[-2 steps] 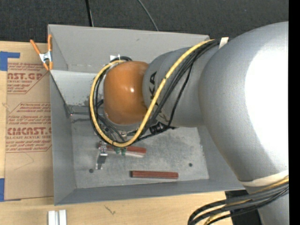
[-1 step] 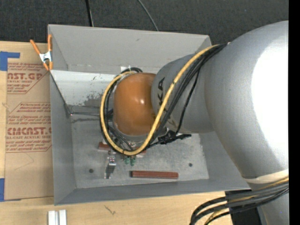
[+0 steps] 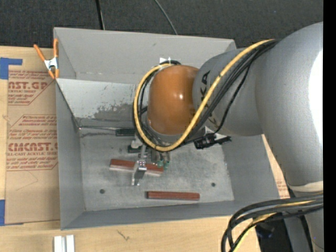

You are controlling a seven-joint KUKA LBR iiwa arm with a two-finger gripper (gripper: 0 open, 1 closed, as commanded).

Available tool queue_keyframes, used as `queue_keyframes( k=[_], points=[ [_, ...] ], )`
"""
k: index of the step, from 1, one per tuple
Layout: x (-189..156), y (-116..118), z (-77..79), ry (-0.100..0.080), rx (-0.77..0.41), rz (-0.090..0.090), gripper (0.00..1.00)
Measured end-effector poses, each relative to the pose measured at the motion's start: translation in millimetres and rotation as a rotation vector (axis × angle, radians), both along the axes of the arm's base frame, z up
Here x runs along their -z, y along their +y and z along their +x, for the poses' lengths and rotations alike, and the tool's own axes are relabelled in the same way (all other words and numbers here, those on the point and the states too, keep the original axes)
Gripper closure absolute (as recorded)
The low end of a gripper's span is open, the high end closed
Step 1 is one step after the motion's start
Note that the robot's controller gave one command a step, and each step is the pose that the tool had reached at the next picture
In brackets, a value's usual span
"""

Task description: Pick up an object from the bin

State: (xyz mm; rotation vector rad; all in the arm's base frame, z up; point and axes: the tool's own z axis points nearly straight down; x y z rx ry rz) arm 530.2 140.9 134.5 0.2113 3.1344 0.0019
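Where the gripper [image 3: 139, 171] hung low, a red-brown flat bar [image 3: 122, 165] lay directly beneath, crosswise. Prob. light, stiff, smooth; best taken across narrow width, mid-length. Gripper open/closed: cannot tell. Similar bar [image 3: 173, 196] lay near, front-right of gripper, on bin [image 3: 68, 140] floor.

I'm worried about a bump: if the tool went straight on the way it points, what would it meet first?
Probably the red-brown bar lying mid-floor in the bin, directly under the tool. The gap between them is unclear from this angle.
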Motion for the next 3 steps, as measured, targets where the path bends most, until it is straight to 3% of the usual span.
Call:
queue_keyframes(
  k=[1, 2, 3],
  points=[
    [57.8, -27.0, -9.8, -0.007, -0.061, 0.0, 0.0],
    [56.1, -13.7, -1.5, -0.026, 0.165, 0.002, 1.0],
    [56.3, -13.7, -1.5, -0.025, 0.165, 0.003, 1.0]
  ],
)
